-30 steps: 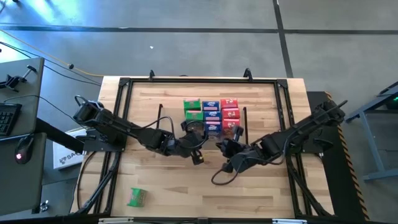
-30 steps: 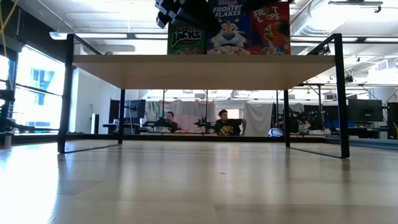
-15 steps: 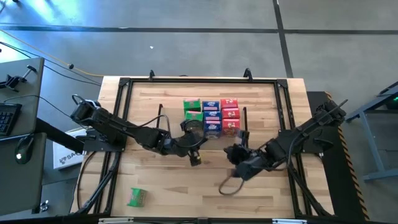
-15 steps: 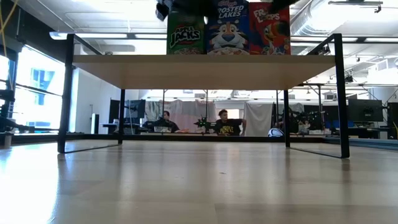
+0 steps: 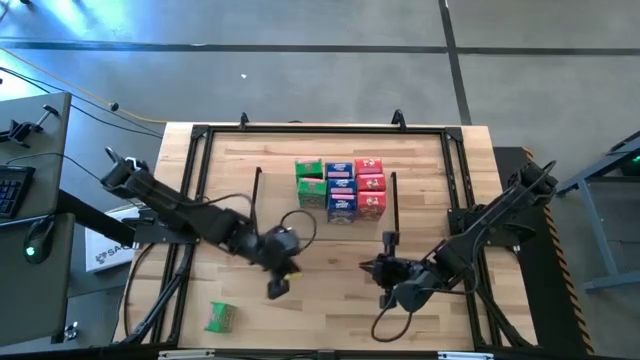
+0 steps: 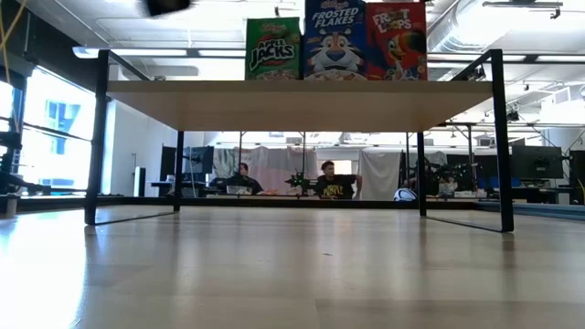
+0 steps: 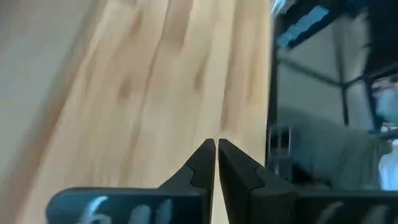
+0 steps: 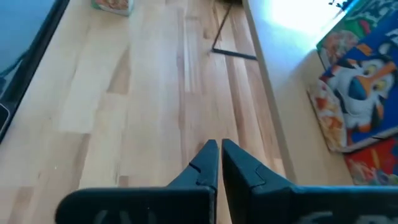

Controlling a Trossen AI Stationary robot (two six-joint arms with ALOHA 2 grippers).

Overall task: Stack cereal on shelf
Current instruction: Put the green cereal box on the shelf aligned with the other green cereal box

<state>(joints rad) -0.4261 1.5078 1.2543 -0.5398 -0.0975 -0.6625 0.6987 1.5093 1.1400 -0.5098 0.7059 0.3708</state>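
Counting from the high view, we see 8 cereal boxes (image 5: 340,187) packed on the shelf (image 5: 270,185): 2 green at one end, 3 blue in the mid column, 3 red at the other end. A 9th box, the loose green box (image 5: 219,317), lies on the table (image 5: 430,170) well apart from the shelf, near the table's front edge on the left arm's side. In the low view we make out only 3 fronts on the shelf top, green, blue, red, side by side.

Left gripper (image 5: 276,287) is off the shelf, between it and the loose green box, arm stretched out high over the table; fingers pressed together, holding nothing. Right gripper (image 5: 368,266) sits in front of the shelf's red end, arm folded back toward its base; fingers likewise closed, w/ nothing between them.
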